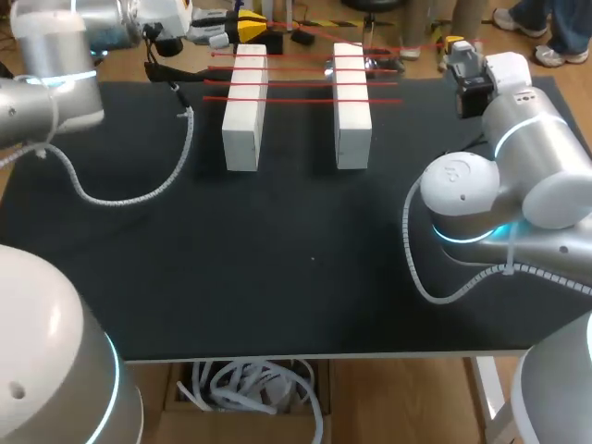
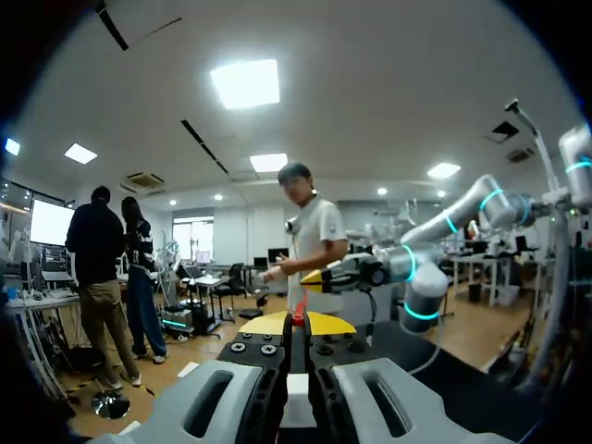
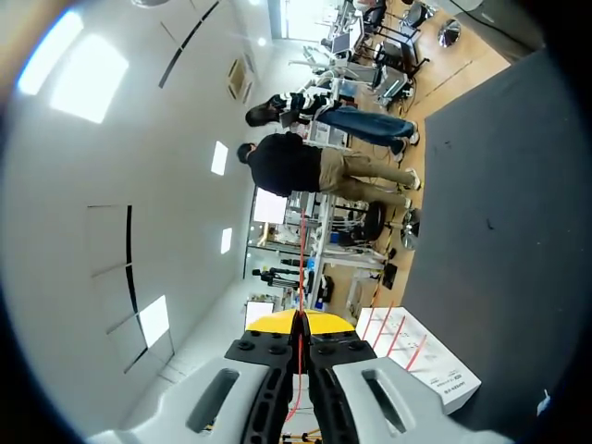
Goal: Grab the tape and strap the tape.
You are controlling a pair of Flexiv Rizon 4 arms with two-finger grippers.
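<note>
Two white blocks, one on the left (image 1: 244, 106) and one on the right (image 1: 351, 106), stand side by side at the back of the black table (image 1: 277, 259). Several red tape strips (image 1: 301, 83) run across both. Behind them a further red tape (image 1: 351, 35) stretches between my two grippers. My left gripper (image 1: 248, 23) is shut on one end, seen between its yellow tips (image 2: 298, 322). My right gripper (image 1: 453, 43) is shut on the other end (image 3: 301, 268), its tips (image 3: 301, 321) pressed together. A white block (image 3: 430, 365) with red strips lies beside the right gripper.
My left arm's white cable conduit (image 1: 139, 190) loops over the table's left part. My right arm's elbow (image 1: 481, 199) and its conduit (image 1: 416, 268) take up the right side. My right arm (image 2: 398, 264) shows ahead of the left gripper.
</note>
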